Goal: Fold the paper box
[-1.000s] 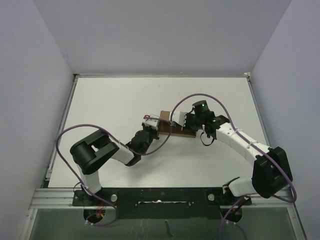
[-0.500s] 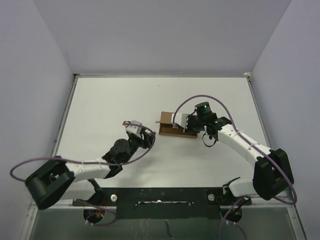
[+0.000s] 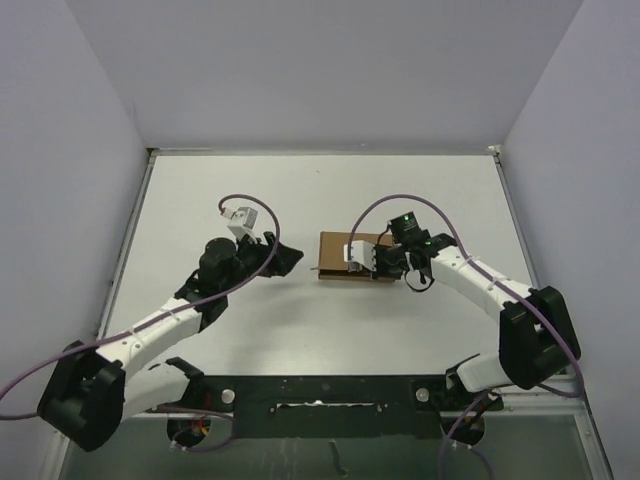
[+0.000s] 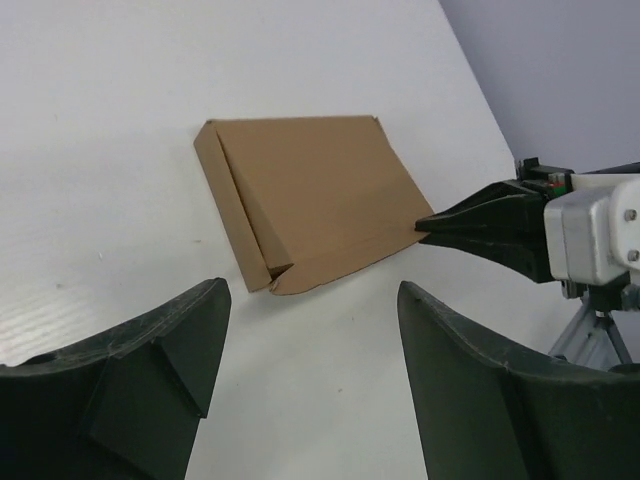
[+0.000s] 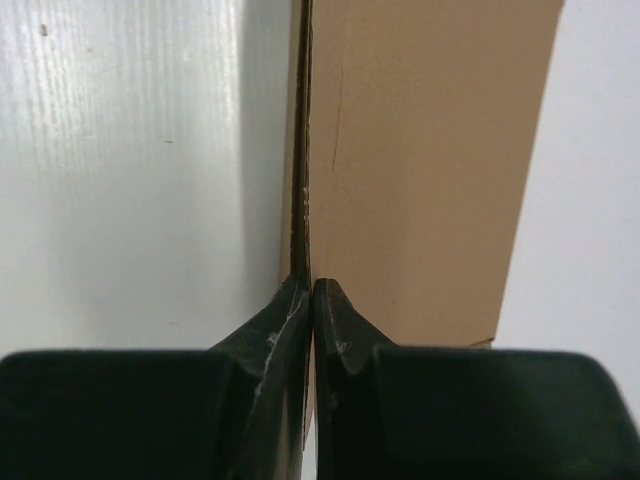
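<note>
Your flat brown cardboard paper box (image 3: 335, 258) lies near the middle of the white table (image 3: 230, 200), long axis left-right. Your right gripper (image 5: 312, 295) is pinched tight on the front edge of its lid, toward the right. Your left gripper (image 3: 292, 258), spread wide and empty, sits just left of it.

A white table (image 3: 250, 190) stands boxed in by pale lavender walls (image 3: 330, 70), a black mounting bar (image 3: 330, 386) along its near edge.

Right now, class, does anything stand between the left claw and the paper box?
Nothing visible. Only bare table separates the open left claw from the paper box; the right claw pinches the front edge of its lid.
</note>
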`<state>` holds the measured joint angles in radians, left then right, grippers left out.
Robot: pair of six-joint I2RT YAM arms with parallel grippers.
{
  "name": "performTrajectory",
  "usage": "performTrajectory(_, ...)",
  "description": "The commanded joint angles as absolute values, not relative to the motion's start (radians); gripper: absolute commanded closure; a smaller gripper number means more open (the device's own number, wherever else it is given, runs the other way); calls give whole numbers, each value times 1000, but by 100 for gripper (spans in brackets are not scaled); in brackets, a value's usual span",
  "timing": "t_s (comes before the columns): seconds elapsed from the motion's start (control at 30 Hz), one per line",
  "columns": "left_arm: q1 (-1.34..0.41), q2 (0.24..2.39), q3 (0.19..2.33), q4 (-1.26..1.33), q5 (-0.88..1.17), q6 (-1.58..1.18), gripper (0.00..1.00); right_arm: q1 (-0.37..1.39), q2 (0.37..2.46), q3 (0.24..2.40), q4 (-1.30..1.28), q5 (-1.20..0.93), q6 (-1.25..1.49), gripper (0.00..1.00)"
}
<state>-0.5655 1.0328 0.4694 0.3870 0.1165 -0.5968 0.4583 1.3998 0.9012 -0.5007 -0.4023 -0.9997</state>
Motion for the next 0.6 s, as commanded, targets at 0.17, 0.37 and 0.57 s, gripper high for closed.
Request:
performTrajectory(0.17, -497, 1344, 634, 375, 415, -721, 33, 455, 1465, 928, -623, -467, -1048, 88)
performTrajectory(0.37, -504, 1486, 719, 368, 432, -714, 36, 453, 1470, 939, -648, -483, -1055, 63)
performTrajectory(0.57, -532, 1628, 840, 277, 415, -659, 38, 401, 1396, 971, -705, -612, -1047, 40)
